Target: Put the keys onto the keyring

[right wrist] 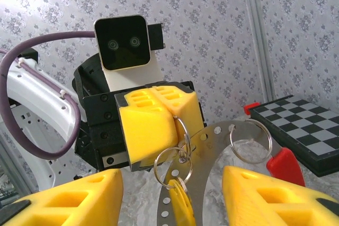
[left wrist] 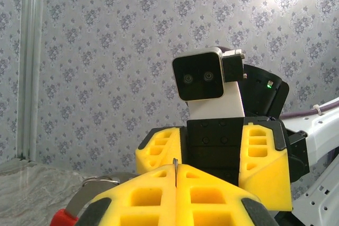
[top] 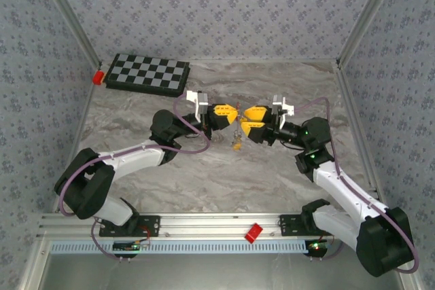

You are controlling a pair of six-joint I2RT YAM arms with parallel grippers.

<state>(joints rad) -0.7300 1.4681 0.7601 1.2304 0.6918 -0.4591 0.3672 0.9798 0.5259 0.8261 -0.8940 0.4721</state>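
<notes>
A red block (top: 98, 76) sits at the far left edge of the table (top: 204, 174), touching the corner of a checkerboard (top: 146, 73). The left arm (top: 129, 157) reaches in towards the middle. The left gripper (top: 231, 114) is clenched on the keyring (right wrist: 204, 152), a curved metal band with holes and a red end. Its yellow fingers (right wrist: 153, 123) press flat together, and from the left wrist a thin metal edge stands in the seam between them.

The keyring is held up between the two grippers, off the table. It arcs out of the left grip towards the right gripper. Small rings (right wrist: 250, 140) hang on the band, one near the red end and others just beside the left fingers. The keys (top: 236, 142) dangle below. One yellow key head (right wrist: 180, 207) hangs from a small ring, in front of the band.

The right gripper (top: 245, 119) faces the left one, tips close together. It is released. Its two fingers stand apart on either side of the band and the hanging key, and I cannot tell whether they touch either. The right arm (top: 340, 188) runs back to its base. A second red block (top: 253, 232) lies on the near rail between the bases.
</notes>
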